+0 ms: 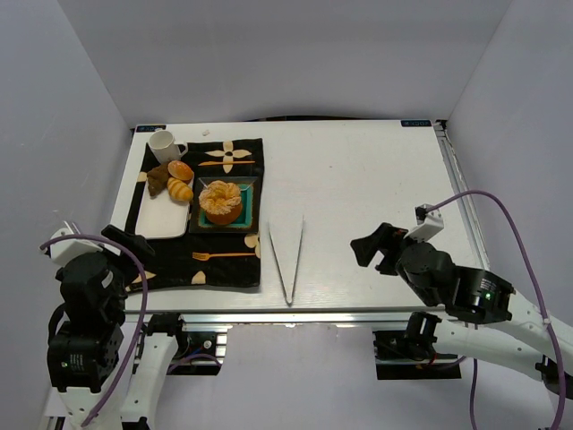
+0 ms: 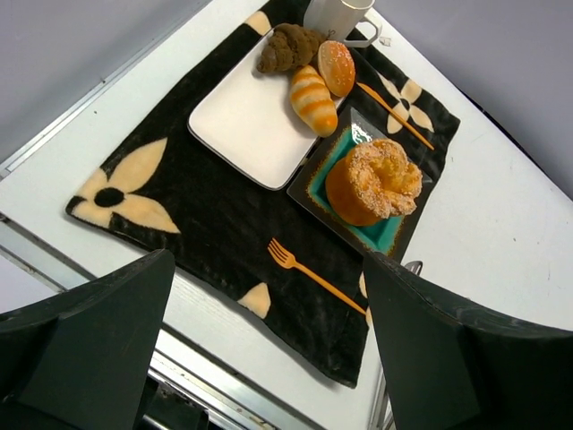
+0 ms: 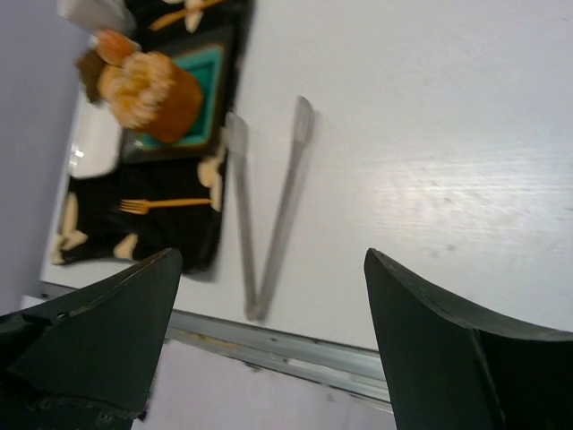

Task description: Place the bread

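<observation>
The bread [image 1: 220, 201] sits on the teal plate [image 1: 207, 225]; left gripper [image 2: 269, 269] and right gripper [image 3: 273, 260] gape empty, well away from it. Placing looks either finished or unstarted; if unstarted, next comes a long reach.

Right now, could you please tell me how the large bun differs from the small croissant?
The bread is much larger than the croissant. The bread is round with a pale ridged swirl top; the croissant is elongated, golden, pale-striped. The bread sits centred on the teal plate; the croissant lies at a corner of the white plate. Both rest over the black placemat.
</observation>
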